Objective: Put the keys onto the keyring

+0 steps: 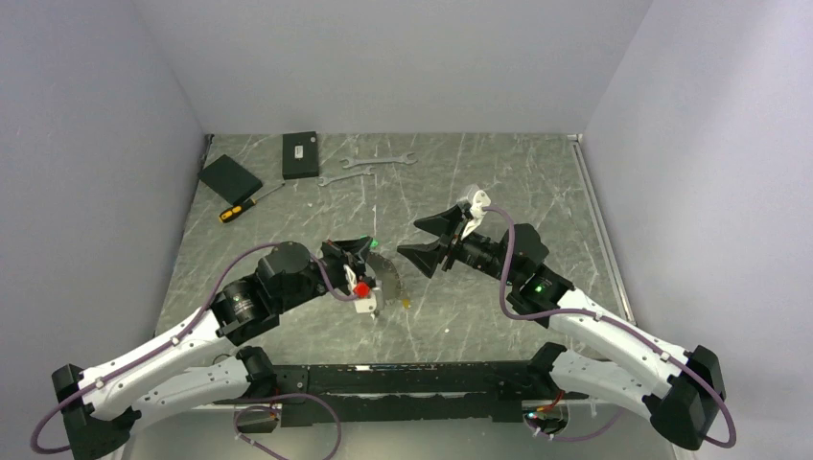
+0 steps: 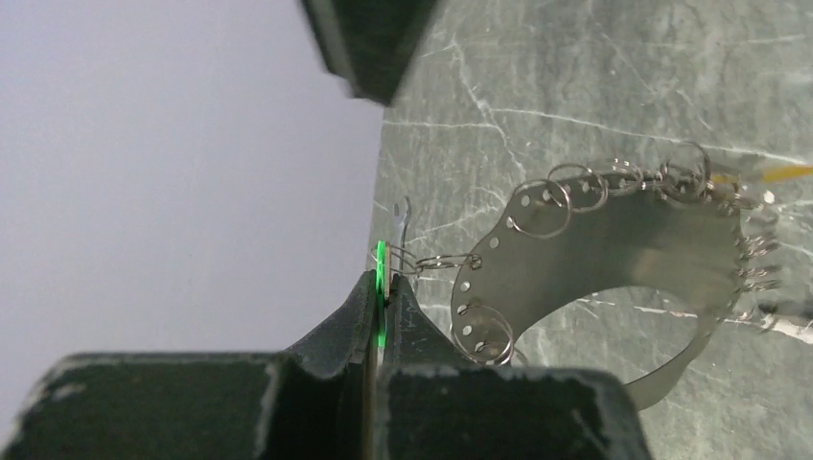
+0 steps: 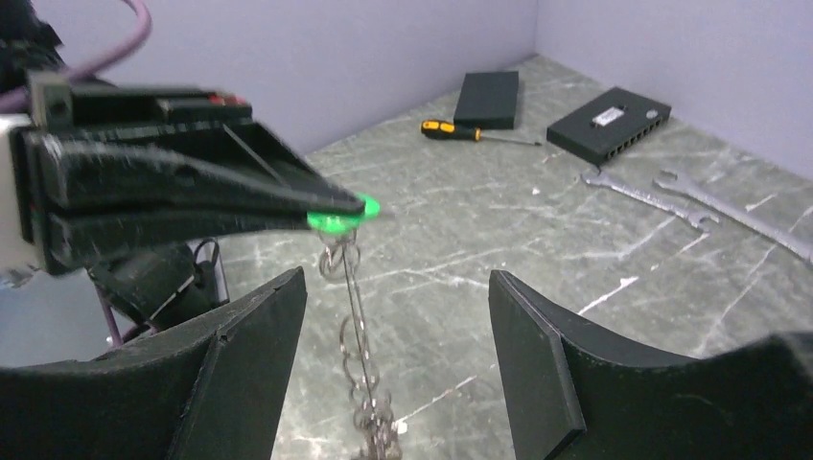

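The left pincer [image 3: 321,203] is pressed together on the keys [image 2: 380,257]. Only their bright green tag and a sliver of metal show between its fingertips. From the tip of this pincer a chain of small rings [image 3: 357,355] hangs straight down. It joins the keyring [image 2: 623,244], a crescent of thin metal plate with holes along its edge and many split rings threaded through them. The keyring hangs just beyond and below the left fingertips; whether it touches the table [image 1: 499,192] cannot be told. Directly across from that tip, the right pincer [image 1: 407,238] stands spread wide and holds nothing. The chain hangs just ahead of the gap between its fingers [image 3: 240,374]. Well beyond both pincers, near the back wall, lie a screwdriver [image 1: 240,206], a flat black box [image 1: 230,177], a black box with ports [image 1: 300,155] and two wrenches [image 1: 379,161].
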